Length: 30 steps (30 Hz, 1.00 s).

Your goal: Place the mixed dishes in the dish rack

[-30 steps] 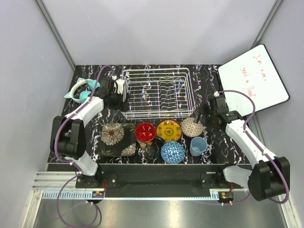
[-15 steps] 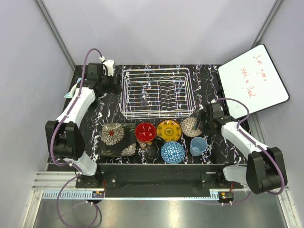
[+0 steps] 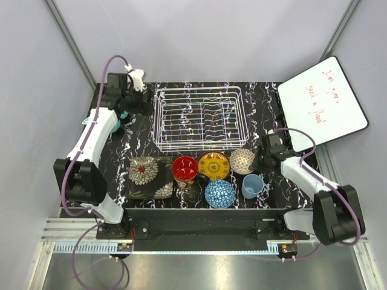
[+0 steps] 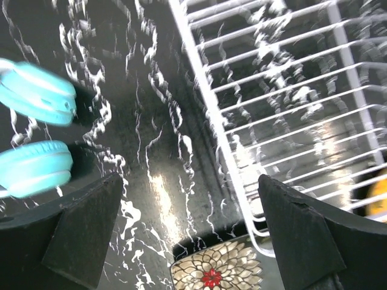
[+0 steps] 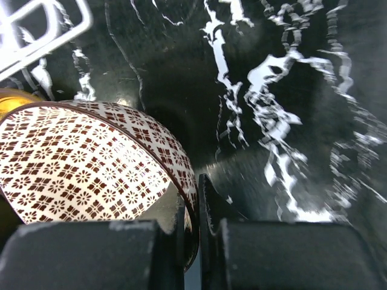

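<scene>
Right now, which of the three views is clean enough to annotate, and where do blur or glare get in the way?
Top external: sharp and evenly lit, the red writing on the whiteboard visible. Left wrist: mostly sharp, near dish rack wires and teal headphones clear, the right side soft, a bright glare patch on the table. Right wrist: brown-mesh bowl crisp, marbling at far right soft.

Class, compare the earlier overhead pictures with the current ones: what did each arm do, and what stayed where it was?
The right gripper moved nearer, to the brown-mesh bowl, and pinched its rim; the bowl now looks slightly tipped. The left gripper, open, drew back from the left side of the dish rack toward the far left corner. The rack stayed put.
</scene>
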Motion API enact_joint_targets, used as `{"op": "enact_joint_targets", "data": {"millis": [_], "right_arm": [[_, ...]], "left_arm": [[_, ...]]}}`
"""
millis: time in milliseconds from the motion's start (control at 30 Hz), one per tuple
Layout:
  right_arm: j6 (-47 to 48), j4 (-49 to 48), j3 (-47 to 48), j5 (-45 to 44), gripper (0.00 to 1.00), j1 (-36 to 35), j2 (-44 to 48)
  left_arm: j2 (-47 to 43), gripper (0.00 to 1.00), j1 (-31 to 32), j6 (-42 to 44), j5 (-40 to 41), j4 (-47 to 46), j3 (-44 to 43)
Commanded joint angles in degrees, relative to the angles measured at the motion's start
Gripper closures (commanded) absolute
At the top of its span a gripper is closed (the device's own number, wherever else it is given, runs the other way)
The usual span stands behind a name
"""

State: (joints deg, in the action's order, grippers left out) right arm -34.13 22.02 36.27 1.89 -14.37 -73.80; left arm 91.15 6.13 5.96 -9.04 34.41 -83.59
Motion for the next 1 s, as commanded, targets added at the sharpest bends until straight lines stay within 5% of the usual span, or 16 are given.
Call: {"op": "enact_joint_targets", "data": {"millis": [0,167,300,500,600,700,967], "right_arm": [[2.7,6.1,6.8,-4.1,1.00,-0.3,9.8],[6.5,20.1,18.9,-10.9,1.00,-0.3,14.1],[9.2,27.6,32.7,-20.3,1.00,-0.3,11.3],[16.0,28.3,59.6,-40.2,1.00,-1.7,-10.8],[23.0,30.5,77.5,-54.1,1.00,-5.3,-32.0],[24.1,34.8,94.2,-54.7,1.00,-6.6,-44.6],[29.7,28.7,92.8,-60.2,1.00,-10.1,-52.8]], "left_arm": [[0.2,0.01,-0.2,-1.5,-8.9,3.7,-12.7],[5.3,0.01,1.8,-0.5,-20.2,12.3,-27.8],[4.5,0.01,6.3,0.8,-25.5,14.8,-31.6],[5.3,0.01,17.8,4.3,-24.9,20.9,-32.3],[5.0,0.01,24.4,4.3,-21.7,21.2,-31.3],[3.8,0.01,28.5,4.3,-19.2,21.3,-29.5],[0.3,0.01,34.0,1.5,-14.5,22.3,-21.8]]}}
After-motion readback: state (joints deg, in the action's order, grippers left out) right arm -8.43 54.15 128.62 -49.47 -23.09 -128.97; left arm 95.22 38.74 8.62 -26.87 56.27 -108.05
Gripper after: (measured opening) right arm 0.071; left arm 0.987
